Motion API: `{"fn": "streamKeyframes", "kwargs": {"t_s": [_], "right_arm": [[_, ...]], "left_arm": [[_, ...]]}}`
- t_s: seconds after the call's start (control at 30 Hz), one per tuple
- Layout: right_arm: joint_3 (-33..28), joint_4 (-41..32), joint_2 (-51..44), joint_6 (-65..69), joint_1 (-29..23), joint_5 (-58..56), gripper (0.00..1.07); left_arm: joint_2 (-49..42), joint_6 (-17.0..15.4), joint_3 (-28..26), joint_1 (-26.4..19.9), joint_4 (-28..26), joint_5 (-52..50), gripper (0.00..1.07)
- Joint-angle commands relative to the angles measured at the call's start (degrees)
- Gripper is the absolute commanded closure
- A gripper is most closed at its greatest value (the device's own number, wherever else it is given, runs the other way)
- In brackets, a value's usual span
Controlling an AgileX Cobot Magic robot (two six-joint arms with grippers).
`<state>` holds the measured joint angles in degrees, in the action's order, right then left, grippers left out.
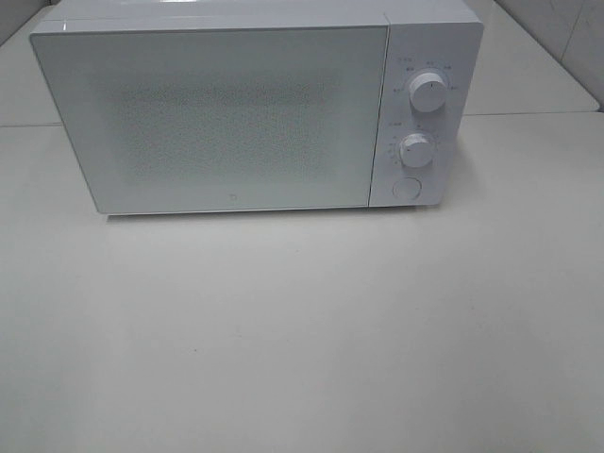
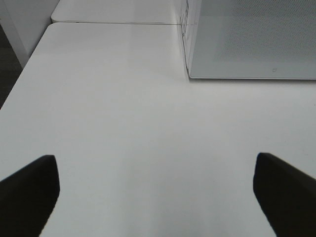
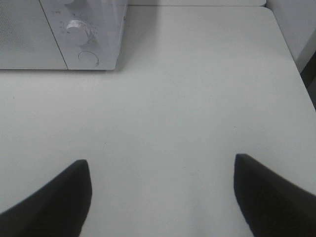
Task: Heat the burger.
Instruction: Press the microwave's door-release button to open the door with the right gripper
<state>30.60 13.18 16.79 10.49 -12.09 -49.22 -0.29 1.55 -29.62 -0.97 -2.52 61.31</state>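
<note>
White table (image 1: 302, 349) carries a closed microwave (image 1: 236, 118); before its front, left gripper (image 2: 155, 195) and right gripper (image 3: 162, 195) hover, jaws spread, holding nothing

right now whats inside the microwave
The microwave has its door shut; the dotted panel shows nothing through. Whatever is inside is hidden; no burger shows in any view.

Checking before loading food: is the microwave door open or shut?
Shut. The microwave door sits flush beside the control panel, with no gap and no interior showing.
</note>
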Motion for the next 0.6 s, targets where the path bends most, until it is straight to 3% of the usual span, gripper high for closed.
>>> {"fn": "streamKeyframes", "kwargs": {"t_s": [0.03, 0.2, 0.6], "right_arm": [[-1.09, -1.49, -2.75, 0.06, 1.66, 0.17, 0.31], [-1.09, -5.39, -7.79, -3.04, 7.56, 0.11, 0.31], [-2.46, -6.65, -14.61, -3.78, 10.20, -5.96, 0.31]], "left_arm": [[0.29, -0.29, 0.00, -0.11, -0.11, 0.00, 0.06], [0.29, -0.29, 0.00, -0.11, -0.11, 0.00, 0.06], [0.29, -0.29, 0.00, -0.11, -0.11, 0.00, 0.06]]}}
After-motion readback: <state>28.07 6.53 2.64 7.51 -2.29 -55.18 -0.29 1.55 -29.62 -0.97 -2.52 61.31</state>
